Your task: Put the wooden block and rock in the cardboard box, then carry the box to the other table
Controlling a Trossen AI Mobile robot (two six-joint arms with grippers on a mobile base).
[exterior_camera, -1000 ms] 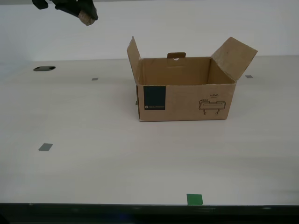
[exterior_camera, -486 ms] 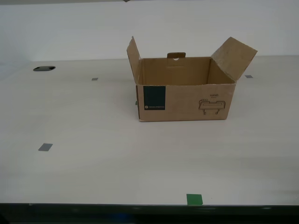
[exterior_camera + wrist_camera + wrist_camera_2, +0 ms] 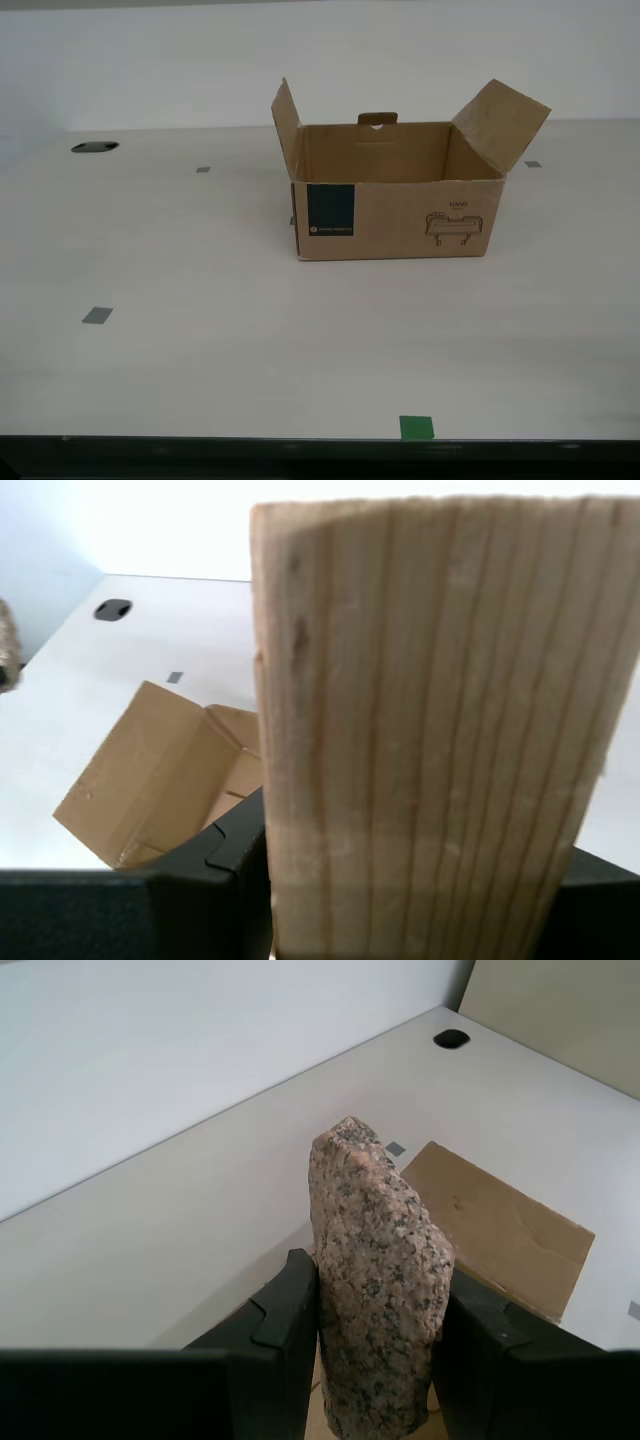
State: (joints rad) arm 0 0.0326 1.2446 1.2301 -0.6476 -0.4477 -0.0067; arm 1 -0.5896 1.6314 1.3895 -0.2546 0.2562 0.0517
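Cream table (image 3: 200,350) — cardboard box (image 3: 395,205), navy label (image 3: 331,210), "HAND" print legible

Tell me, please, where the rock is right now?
The rock is clamped in my second gripper, raised above the cardboard box; the exterior view does not show it.

Soft, even light is falling across the exterior view, and the cardboard box (image 3: 395,190) is casting only a faint shadow on the cream table (image 3: 200,330). That picture is staying sharp edge to edge, with no glare. In the first wrist view the wooden block (image 3: 430,730) is filling the frame, slightly soft, while the wall behind is blowing out to white. The rock (image 3: 375,1280) is showing crisp speckles in the second wrist view.
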